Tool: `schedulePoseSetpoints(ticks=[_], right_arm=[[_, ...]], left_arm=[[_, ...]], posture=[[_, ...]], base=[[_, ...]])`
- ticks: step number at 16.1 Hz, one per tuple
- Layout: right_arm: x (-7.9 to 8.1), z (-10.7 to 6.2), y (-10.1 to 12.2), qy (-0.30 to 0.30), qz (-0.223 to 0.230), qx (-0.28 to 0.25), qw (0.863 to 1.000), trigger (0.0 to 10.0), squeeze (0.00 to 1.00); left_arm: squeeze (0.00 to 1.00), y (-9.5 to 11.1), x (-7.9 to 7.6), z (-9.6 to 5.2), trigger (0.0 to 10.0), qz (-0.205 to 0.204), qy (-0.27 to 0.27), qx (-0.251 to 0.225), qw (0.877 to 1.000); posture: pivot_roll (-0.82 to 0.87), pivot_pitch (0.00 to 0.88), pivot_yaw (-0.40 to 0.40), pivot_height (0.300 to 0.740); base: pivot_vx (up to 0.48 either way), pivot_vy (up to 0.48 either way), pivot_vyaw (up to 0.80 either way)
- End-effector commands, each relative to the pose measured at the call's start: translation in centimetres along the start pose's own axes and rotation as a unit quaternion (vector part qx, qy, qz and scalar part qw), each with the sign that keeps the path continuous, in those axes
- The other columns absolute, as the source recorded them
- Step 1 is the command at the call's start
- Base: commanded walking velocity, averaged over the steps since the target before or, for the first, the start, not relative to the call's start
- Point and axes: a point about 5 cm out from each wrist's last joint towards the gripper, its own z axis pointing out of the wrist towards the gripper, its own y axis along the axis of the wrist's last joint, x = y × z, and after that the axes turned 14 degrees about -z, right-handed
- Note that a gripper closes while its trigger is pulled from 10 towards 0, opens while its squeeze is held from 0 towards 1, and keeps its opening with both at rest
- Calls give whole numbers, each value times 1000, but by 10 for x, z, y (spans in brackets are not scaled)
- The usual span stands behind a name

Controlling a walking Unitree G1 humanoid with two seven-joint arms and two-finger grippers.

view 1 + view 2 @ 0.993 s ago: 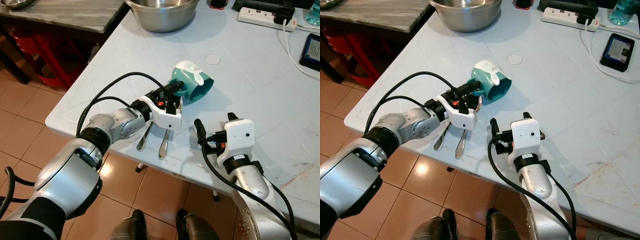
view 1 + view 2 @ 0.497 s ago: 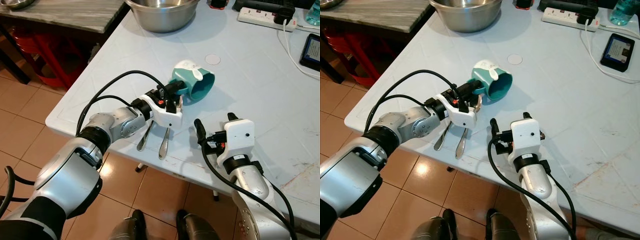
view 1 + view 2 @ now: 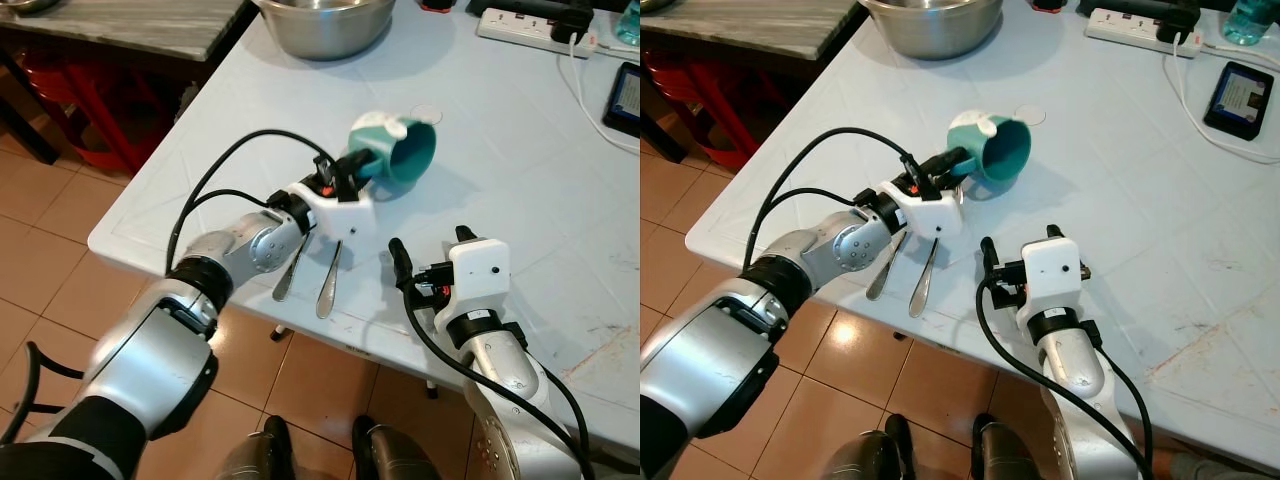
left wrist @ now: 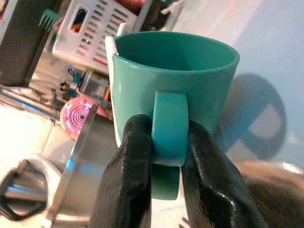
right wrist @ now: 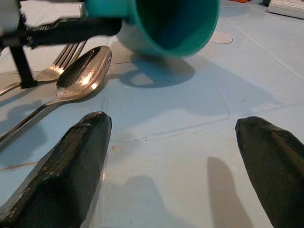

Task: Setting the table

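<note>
A teal mug with a white patch hangs tilted above the pale blue table, its mouth facing right. My left gripper is shut on the mug's handle, one black finger on each side. Below the left wrist, a spoon and a fork lie side by side near the table's front edge. My right gripper rests on the table to the right of the cutlery, open, with nothing between its fingers.
A large steel bowl stands at the back of the table. A white power strip with a cable and a phone lie at the back right. A round white disc lies behind the mug. A dark wooden table stands to the left.
My left gripper has turned the mug a little in the air. The right arm has stayed where it was.
</note>
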Motion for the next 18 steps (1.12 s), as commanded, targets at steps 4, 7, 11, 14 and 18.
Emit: schedulePoseSetpoints(ticks=[4,7,11,14,18], right_arm=[[3,-2,-3,5,3,5,1000,10000,0],[4,-1,-3,6,4,5,1000,10000,0],[5,-1,-4,8,4,6,1000,10000,0],[5,-1,-5,9,4,6,1000,10000,0],[5,0,-6,10,3,6,1000,10000,0]], left_arm=[[0,3,14,9,392,-113,50,21,992],[0,-2,29,14,314,-215,79,65,971],[0,-24,47,3,1216,-344,120,129,922],[0,-38,63,-9,2588,-361,140,158,909],[0,-52,71,-24,4039,-390,162,184,888]], posture=[[-266,280,57,740],[-260,278,62,740],[-258,276,64,740],[-258,276,64,740],[-245,269,62,740]], base=[[0,0,0],[0,0,0],[0,0,0],[0,0,0],[0,0,0]])
